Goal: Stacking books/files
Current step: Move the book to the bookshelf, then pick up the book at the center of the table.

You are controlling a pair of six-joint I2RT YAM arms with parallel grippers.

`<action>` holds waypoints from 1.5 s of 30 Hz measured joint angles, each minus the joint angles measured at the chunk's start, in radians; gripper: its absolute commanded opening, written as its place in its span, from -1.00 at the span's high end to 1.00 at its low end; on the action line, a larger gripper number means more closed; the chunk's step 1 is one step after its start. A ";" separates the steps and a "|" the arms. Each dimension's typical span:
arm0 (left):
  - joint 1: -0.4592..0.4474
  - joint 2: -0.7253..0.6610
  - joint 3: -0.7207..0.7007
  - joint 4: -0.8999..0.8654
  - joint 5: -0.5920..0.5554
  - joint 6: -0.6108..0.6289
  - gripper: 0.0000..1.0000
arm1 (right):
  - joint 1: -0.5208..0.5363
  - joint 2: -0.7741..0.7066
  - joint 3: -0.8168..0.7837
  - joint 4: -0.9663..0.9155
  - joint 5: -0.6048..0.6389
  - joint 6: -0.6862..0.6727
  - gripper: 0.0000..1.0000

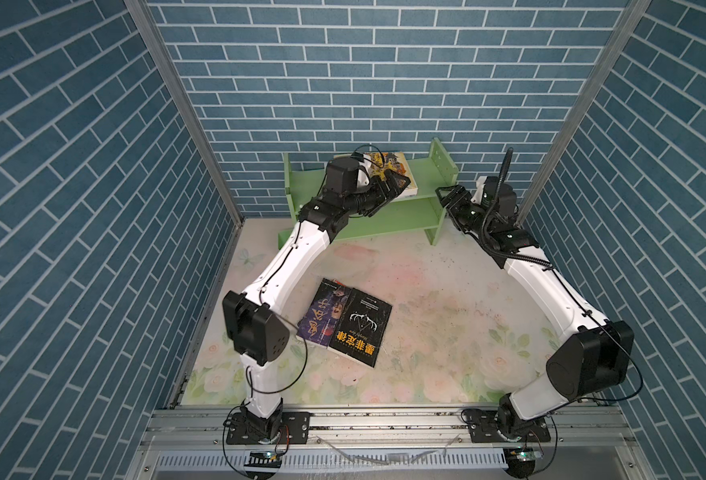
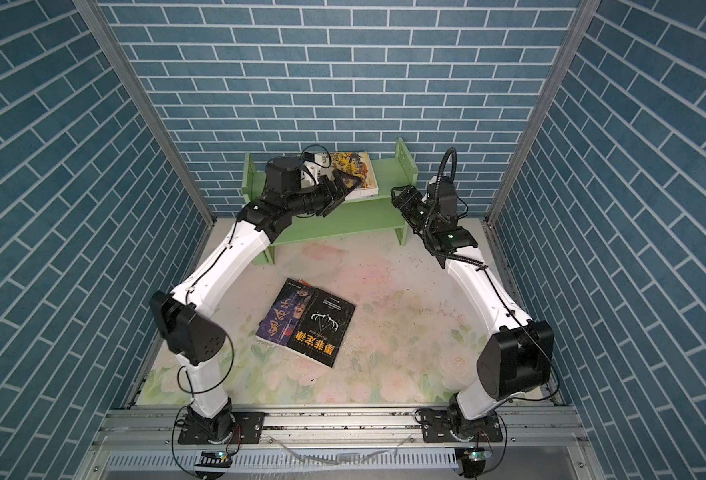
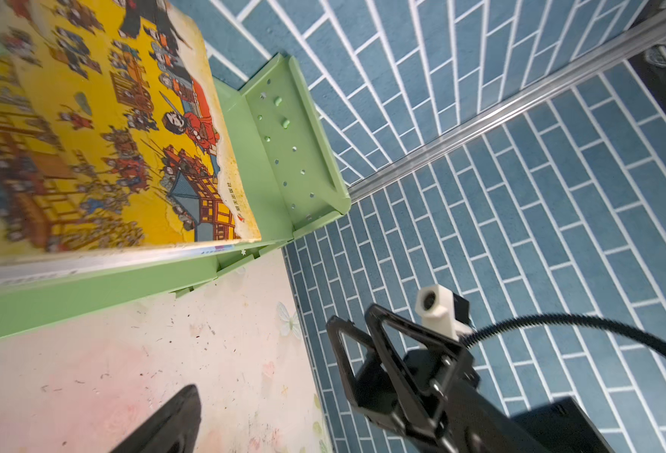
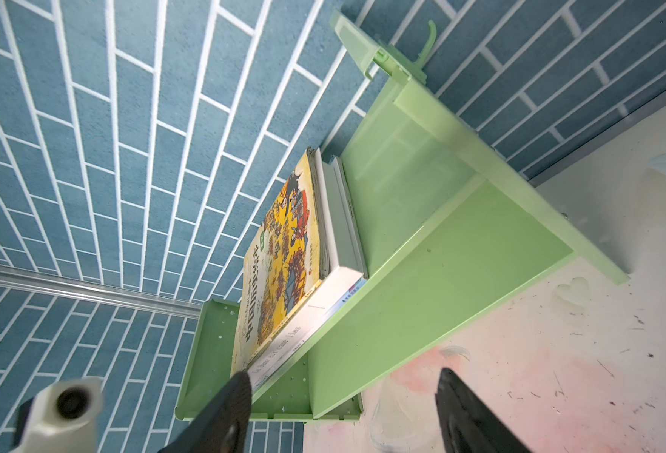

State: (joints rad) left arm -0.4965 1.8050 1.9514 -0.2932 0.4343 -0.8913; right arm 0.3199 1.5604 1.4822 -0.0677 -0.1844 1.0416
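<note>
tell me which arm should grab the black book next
Left, probably: the black book lies on the table nearer the left arm's base, and the left gripper is open. The right gripper, also open, is farther, by the shelf end.

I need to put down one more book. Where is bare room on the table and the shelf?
Table: wide bare patch between the black book and the right arm; a strip between the shelf and the purple book. Crowded: the shelf top, where the left gripper hangs close to the yellow book.

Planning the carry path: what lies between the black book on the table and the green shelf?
Nothing: bare floral tabletop between black book and shelf, in both top views.
</note>
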 measured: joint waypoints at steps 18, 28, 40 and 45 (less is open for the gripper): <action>-0.130 -0.745 -0.974 -0.260 -0.491 -0.210 -0.99 | 0.120 0.047 -0.146 -0.046 -0.140 -0.045 -0.81; -0.434 -0.863 -1.218 -0.337 -0.627 -0.539 -0.99 | 0.169 0.262 -0.158 -0.027 -0.287 -0.077 -0.83; -0.581 -0.798 -1.372 -0.157 -0.711 -0.797 -0.99 | 0.233 0.389 -0.156 -0.003 -0.368 -0.101 -0.83; -0.627 -0.734 -1.437 -0.087 -0.734 -0.869 -0.99 | 0.251 0.413 -0.174 0.001 -0.396 -0.106 -0.80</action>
State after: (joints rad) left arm -1.1233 1.0714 0.5148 -0.3805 -0.2993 -1.7599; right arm 0.5709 1.9732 1.3087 -0.0666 -0.5800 0.9360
